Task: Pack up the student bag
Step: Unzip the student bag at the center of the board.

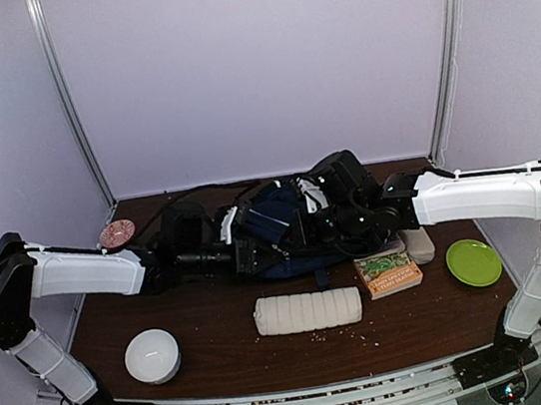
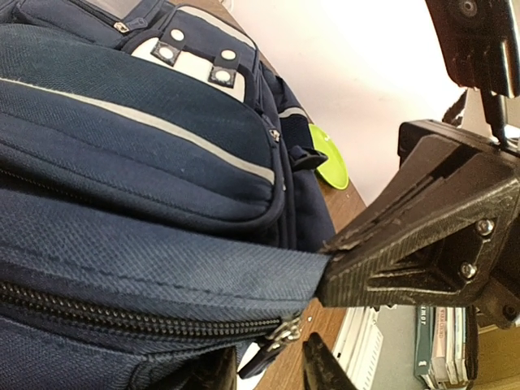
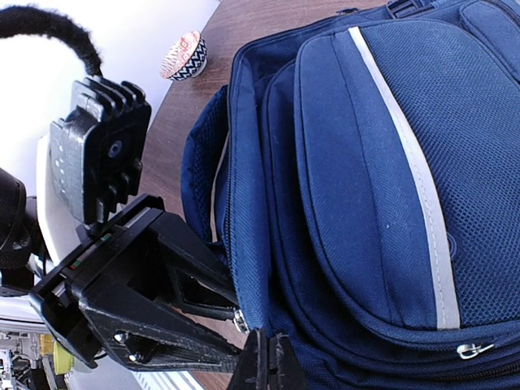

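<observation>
Two end effectors meet at the bag (image 1: 278, 217), which lies slumped at the far middle of the bench (image 1: 217, 321), directly between them. The right end effector (image 2: 325, 260) is fully closed, its tips pinching a fold of navy fabric just above the zip (image 2: 146, 318). The left end effector (image 3: 238, 335) is closed only partway. Its fingers stand apart at the bag's edge, with the zip pull (image 2: 286, 329) between its tips. The stretch of zip in the left wrist view looks closed, so packing seems barely begun. I judge the bag soft and floppy: its panels will sag and fold under a pull. The better holds are therefore the stitched zip rim and the seams, where the cloth is doubled and stiffer, one hold on each side. The weave looks coarse and unlikely to slip. A pouch (image 1: 308, 310), a book (image 1: 388, 273) and a plate (image 1: 473, 262) lie nearer the arm bases than either end effector.
</observation>
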Controlling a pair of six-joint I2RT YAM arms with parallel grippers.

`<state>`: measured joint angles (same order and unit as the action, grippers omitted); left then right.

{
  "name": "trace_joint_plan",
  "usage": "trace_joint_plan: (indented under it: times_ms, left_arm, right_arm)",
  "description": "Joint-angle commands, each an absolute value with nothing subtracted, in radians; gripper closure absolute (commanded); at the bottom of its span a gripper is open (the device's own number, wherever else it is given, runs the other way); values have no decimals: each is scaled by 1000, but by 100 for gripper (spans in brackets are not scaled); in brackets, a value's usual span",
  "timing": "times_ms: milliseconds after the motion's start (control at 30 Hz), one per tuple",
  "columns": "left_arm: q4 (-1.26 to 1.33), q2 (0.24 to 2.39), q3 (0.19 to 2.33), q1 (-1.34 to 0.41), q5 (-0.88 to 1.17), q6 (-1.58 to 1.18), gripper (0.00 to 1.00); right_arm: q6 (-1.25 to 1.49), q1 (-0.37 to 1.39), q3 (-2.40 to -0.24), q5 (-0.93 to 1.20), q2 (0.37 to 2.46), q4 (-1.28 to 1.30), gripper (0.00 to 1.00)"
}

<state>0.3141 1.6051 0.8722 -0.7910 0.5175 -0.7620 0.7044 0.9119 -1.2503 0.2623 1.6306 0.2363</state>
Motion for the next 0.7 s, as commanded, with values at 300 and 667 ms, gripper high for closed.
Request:
trace_joint_plan:
  times_ms: [300, 667]
  left_arm:
    - [432, 1621, 857, -778, 546, -785, 77]
    - [444, 1624, 851, -778, 566, -788, 84]
  right_arm:
    - [701, 919, -1284, 307, 1577, 155, 100]
    - [699, 920, -1283, 303, 1578, 157, 100]
